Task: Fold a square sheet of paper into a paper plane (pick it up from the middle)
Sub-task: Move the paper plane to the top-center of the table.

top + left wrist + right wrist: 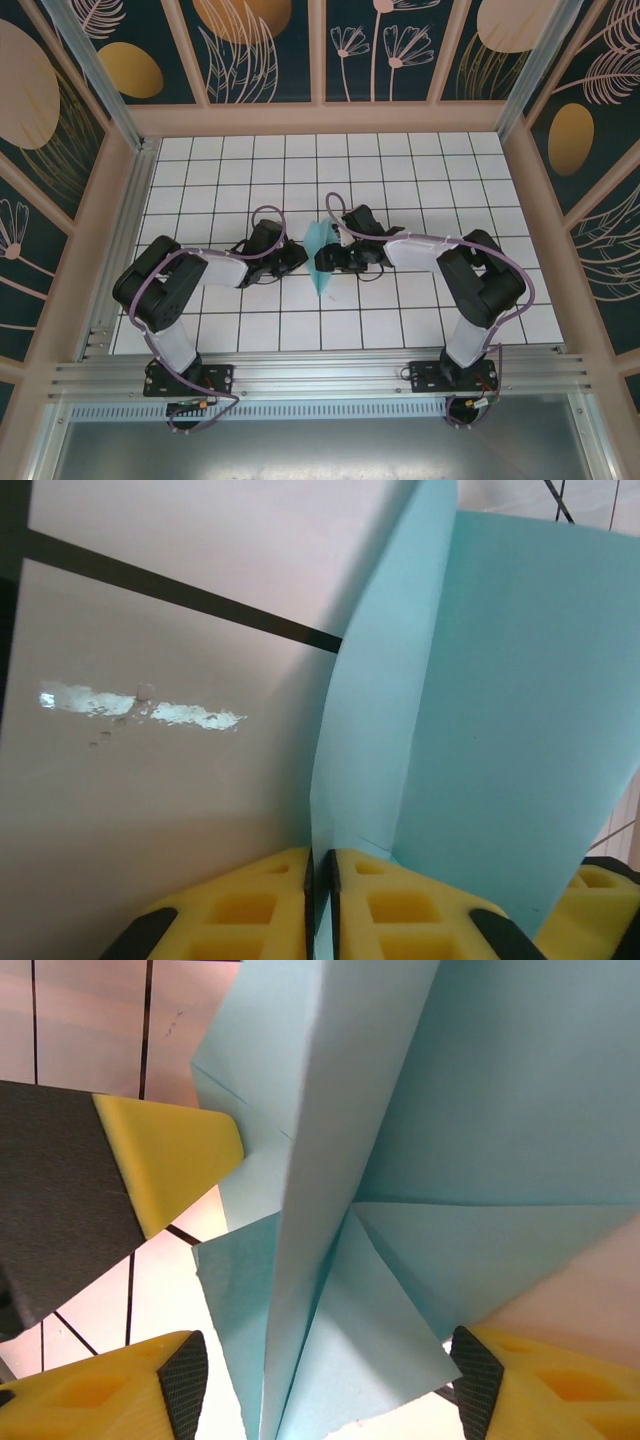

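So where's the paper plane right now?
Top view: the paper plane is mid-table, pinched on its left by the left gripper, the open right gripper straddling it.

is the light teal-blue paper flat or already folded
Folded: the light teal-blue paper shows diagonal creases and overlapping flaps; the left gripper pinches one edge.

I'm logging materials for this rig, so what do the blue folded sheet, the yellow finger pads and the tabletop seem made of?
Folded sheet: thin matte paper, judging by crisp creases and a ragged edge. Pads: likely moulded rubber or plastic, matte, with recessed pockets. Tabletop: hard glossy white surface, material unclear; it mirrors a light.
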`<state>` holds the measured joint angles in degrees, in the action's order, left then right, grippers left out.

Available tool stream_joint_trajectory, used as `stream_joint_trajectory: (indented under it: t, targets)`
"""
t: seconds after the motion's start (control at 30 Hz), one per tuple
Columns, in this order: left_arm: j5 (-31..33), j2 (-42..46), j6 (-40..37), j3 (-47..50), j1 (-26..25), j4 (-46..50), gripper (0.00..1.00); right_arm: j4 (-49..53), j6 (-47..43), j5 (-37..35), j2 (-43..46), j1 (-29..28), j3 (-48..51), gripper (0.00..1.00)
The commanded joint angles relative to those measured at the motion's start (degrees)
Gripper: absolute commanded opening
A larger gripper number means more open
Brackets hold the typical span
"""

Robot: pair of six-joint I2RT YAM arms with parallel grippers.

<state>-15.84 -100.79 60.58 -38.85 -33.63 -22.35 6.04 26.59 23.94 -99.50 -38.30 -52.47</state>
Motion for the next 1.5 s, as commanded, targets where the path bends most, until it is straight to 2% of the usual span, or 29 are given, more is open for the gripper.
stream_joint_trajectory:
  t: [0.0, 0.23, 0.67, 0.83, 1.03, 1.13, 1.47]
  targets:
    - [1.00, -0.44, -1.69, -0.90, 0.33, 3.57, 0.13, -0.20, 1.86, 1.37, -0.59, -0.61, -2.11, 0.66]
    - [0.46, -0.71, -1.87, -0.96, 0.35, 3.18, 0.13, 1.93, 4.16, -2.88, -0.67, -2.26, -4.06, 0.57]
    - [-0.45, -0.72, -1.45, -0.52, 0.32, 2.05, 0.12, 9.68, 5.95, -13.20, -5.21, -5.90, -10.04, 0.56]
    - [-0.58, -0.56, -1.32, -0.36, 0.36, 1.76, 0.11, 12.90, 7.83, -17.62, -6.67, -7.33, -11.80, 0.49]
    - [-0.50, 0.32, -0.77, -0.27, 0.36, 1.34, 0.11, 16.83, 10.51, -23.47, -7.80, -9.21, -13.96, 0.54]
    - [-0.47, 0.54, -0.73, -0.38, 0.35, 1.30, 0.11, 18.08, 11.66, -24.55, -8.32, -9.97, -15.00, 0.53]
    - [-0.81, 0.69, -0.36, 0.61, 0.36, 0.04, 0.12, 21.66, 15.56, -27.51, -10.55, -11.26, -18.30, 0.23]
